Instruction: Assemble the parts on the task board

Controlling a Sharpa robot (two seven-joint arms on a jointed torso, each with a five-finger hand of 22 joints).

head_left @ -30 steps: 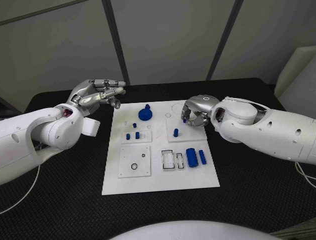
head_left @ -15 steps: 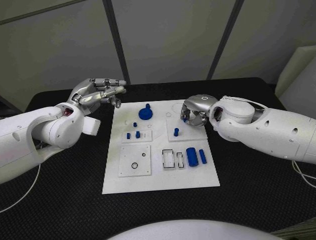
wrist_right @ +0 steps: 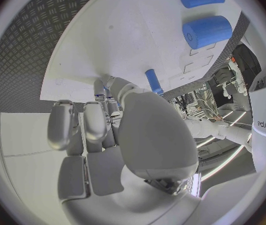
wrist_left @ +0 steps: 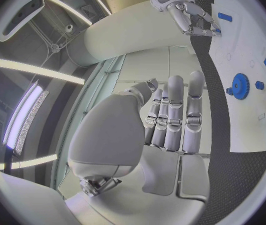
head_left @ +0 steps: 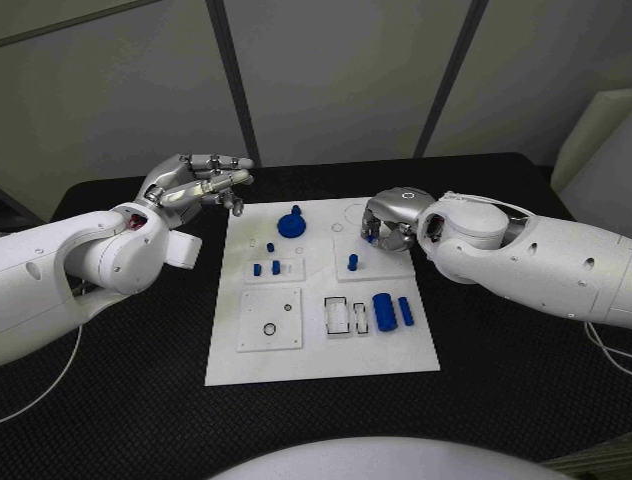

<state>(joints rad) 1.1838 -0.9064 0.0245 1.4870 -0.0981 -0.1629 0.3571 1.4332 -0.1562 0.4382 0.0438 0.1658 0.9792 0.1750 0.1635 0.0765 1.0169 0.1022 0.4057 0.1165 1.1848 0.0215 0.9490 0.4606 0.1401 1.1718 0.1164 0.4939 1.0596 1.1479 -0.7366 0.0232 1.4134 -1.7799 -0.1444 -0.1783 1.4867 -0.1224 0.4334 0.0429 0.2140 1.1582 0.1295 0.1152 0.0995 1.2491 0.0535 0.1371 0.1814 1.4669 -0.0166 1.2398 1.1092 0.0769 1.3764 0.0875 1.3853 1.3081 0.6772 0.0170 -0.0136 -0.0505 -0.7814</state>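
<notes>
We see the right hand [head_left: 390,222] curled over the board's [head_left: 323,350] far edge, grip unclear; the left hand [head_left: 194,185], fingers together, empty, hovers beside the gear [head_left: 290,227].

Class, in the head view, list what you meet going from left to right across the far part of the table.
Left robot hand → blue gear on the task board → right robot hand.

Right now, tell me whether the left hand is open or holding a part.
Open: the left hand hovers beside the task board, fingers extended, nothing between them.
</notes>
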